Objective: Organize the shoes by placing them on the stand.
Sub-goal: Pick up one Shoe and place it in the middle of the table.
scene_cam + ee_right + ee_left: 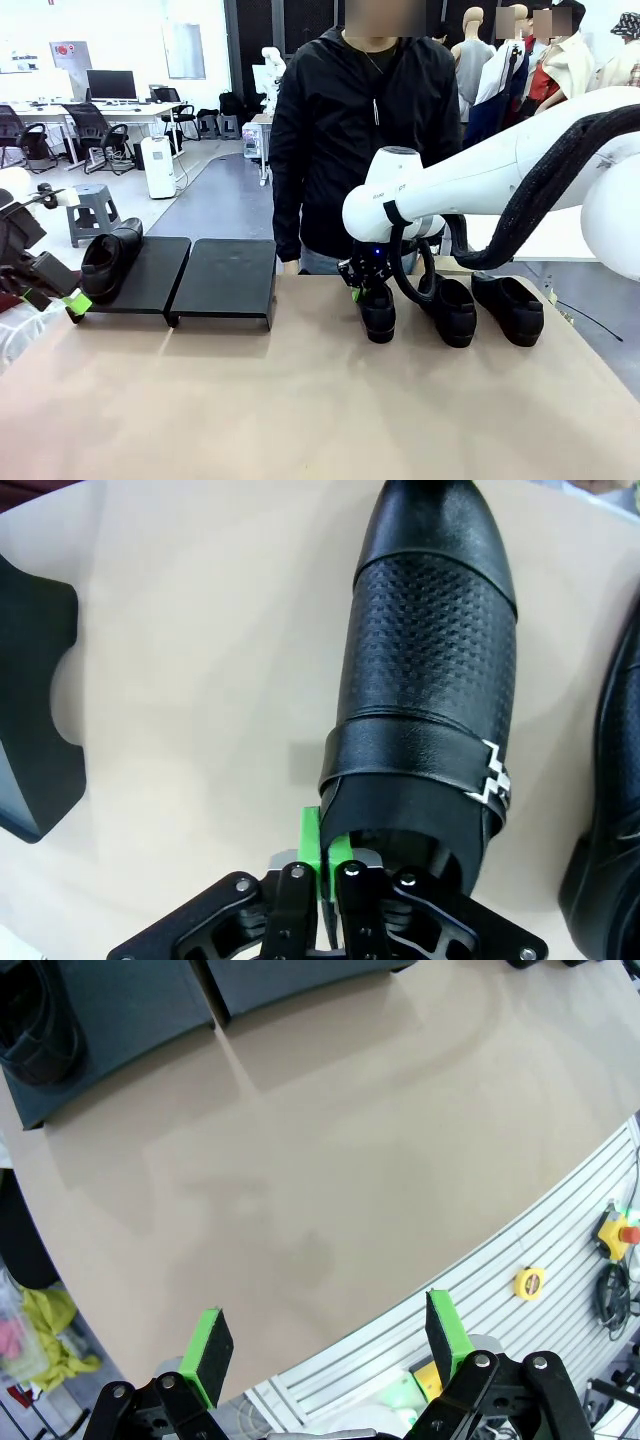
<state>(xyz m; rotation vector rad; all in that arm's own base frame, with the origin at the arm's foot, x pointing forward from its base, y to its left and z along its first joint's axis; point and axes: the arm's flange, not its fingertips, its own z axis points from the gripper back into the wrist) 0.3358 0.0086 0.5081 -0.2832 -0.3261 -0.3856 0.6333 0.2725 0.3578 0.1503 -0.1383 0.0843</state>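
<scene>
Four black leather loafers, glossy at the rounded toe: the first loafer (430, 680), with pebbled vamp and silver-clasped strap, stands on the table (300, 400), its collar wall pinched between the closed green pads (310, 840) of the right gripper (325, 845), the second loafer (452, 310) and third loafer (510, 305) just beside it. The fourth loafer (110, 262) lies on the left platform (155, 272) of two matte black sloped stand platforms, the right platform (225, 278) adjoining. The left gripper (325, 1335) hangs wide open over the table's near edge.
</scene>
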